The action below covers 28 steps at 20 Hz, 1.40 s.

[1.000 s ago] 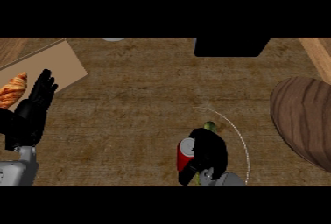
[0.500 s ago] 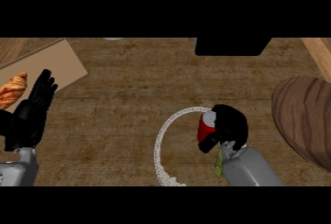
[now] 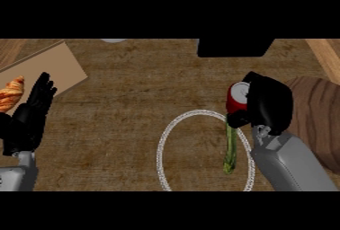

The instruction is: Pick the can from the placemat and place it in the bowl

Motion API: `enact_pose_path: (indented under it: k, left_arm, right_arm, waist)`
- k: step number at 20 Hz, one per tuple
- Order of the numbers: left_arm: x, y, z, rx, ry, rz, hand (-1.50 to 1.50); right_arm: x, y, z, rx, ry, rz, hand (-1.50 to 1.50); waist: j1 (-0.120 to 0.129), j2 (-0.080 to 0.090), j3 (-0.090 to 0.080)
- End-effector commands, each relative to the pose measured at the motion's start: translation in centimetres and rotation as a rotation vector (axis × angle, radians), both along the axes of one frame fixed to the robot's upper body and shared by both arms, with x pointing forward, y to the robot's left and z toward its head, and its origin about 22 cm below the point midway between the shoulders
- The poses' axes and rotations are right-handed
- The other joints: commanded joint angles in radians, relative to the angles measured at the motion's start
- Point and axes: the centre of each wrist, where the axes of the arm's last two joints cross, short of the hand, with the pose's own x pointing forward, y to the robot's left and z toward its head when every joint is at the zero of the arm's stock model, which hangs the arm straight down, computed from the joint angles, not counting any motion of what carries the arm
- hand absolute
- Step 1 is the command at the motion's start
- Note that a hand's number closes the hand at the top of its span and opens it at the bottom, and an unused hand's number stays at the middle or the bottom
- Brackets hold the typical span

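One red can with a silver top sits gripped in the robot's right hand, held off the counter near the surface's right edge. Its silver end faces up, its red body showing below and slightly to the left of it. The right hand's fingers curl round the can's right side and hide much of it. Just below the can, a thin green stalk runs almost straight toward the counter's near edge, lying inside a loop of pale cord that forms an oval on the wooden counter; whether the stalk touches the can cannot be told. The can is above the loop's far right rim. To the right of the hand, a dark wooden bowl shows partly at the counter's right edge, just beside the fingers, and the can is not inside it. At the counter's far edge a black block stands, with a small pale shape further left along that edge. At the far left corner a tan board carries a croissant. The left hand rests open beside it at the left edge, fingers straight, holding nothing.
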Motion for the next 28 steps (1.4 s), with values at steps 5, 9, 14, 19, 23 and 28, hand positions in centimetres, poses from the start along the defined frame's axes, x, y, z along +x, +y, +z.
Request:
enact_pose_path:
  k: [5,9,14,19,23,28]
  left_arm:
    - [1.1,-0.7,1.3,0.005,-0.006,0.0,0.0]
    - [-1.0,0.3,0.4,0.02,0.006,0.001,0.0]
    - [0.6,1.4,0.6,0.013,-0.015,-0.015,0.0]
    - [-0.3,1.1,0.6,0.004,0.001,-0.009,0.0]
    - [0.1,0.4,0.5,0.01,-0.002,-0.031,0.0]
    - [-0.2,0.1,-0.5,0.007,-0.004,-0.026,0.0]
  right_arm:
    - [-2.7,-1.5,8.7,0.038,-0.28,-0.173,1.5]
    - [-3.1,-6.2,9.6,0.065,-0.314,-0.213,1.5]
    - [-1.0,-9.1,10.0,0.148,-0.317,-0.225,1.5]
    - [0.0,-15.5,6.0,0.19,-0.335,-0.253,1.5]
    - [1.4,-19.7,4.2,0.175,-0.324,-0.246,1.5]
    - [1.7,-23.2,-0.8,0.173,-0.309,-0.251,1.5]
  waist:
    - [-0.005,0.001,0.0]
    - [0.005,0.003,0.001]
    - [0.012,0.007,0.001]
    - [0.015,0.009,0.002]
    - [0.016,0.01,0.002]
    - [0.021,0.01,0.002]
